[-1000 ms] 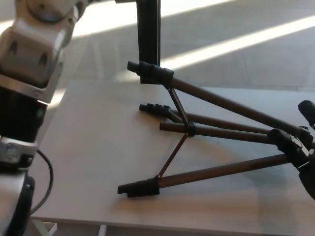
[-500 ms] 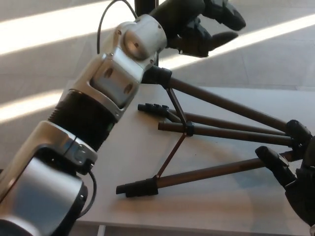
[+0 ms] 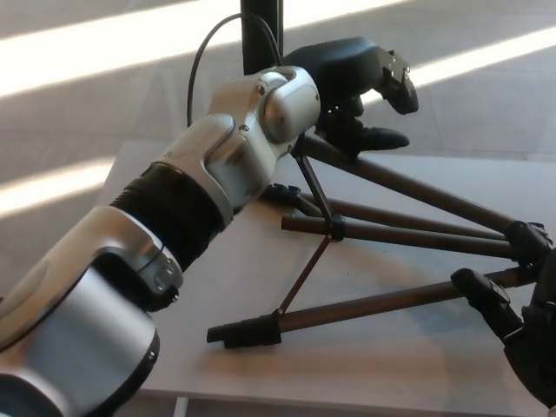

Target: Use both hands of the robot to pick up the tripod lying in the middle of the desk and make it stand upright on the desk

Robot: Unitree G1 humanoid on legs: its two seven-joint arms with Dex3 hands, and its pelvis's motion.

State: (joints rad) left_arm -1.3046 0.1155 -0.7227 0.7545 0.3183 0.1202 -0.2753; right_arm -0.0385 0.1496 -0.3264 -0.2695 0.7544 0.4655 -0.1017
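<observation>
Thin metal tripod (image 3: 391,234), matte desk (image 3: 174,261)

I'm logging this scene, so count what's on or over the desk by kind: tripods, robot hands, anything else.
Tripod: 1, lying on the desk
Robot hands: 2, left hand above the far leg, right hand at the tripod's head end
Other loose objects: 0
Total: 3
</observation>
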